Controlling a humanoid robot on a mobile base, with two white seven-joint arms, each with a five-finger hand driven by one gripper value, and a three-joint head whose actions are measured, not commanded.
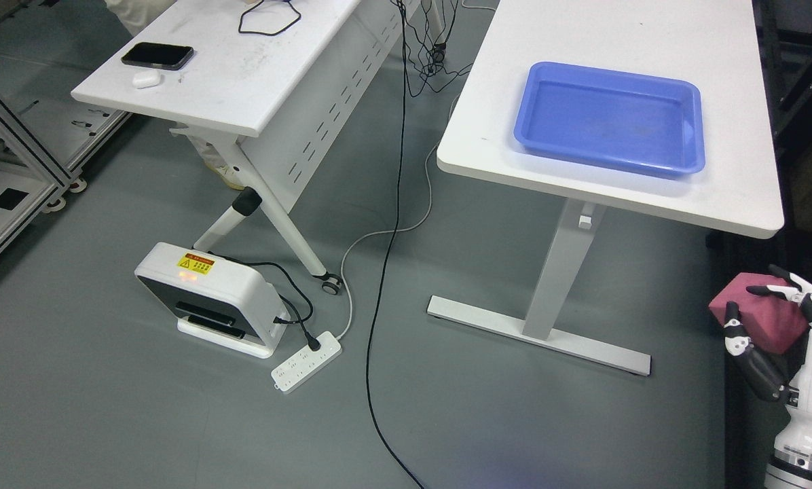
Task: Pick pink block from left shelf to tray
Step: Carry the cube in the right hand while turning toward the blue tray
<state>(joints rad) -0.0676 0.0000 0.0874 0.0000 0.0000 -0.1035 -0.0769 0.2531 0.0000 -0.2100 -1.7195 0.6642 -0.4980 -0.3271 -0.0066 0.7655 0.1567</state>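
Right hand (772, 326) has its fingers clamped round the block (759, 312), carrying it. The tray (692, 129) sits up and left of it on the table (487, 142); next, lift over.

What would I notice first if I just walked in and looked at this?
Probably the bright blue tray, sitting empty on the white table at the upper right. Next, the right robot hand at the lower right edge, gripping a pink block above the grey floor, well short of the tray. On the floor at the left stands a white box with a yellow warning sticker, plugged into a power strip.
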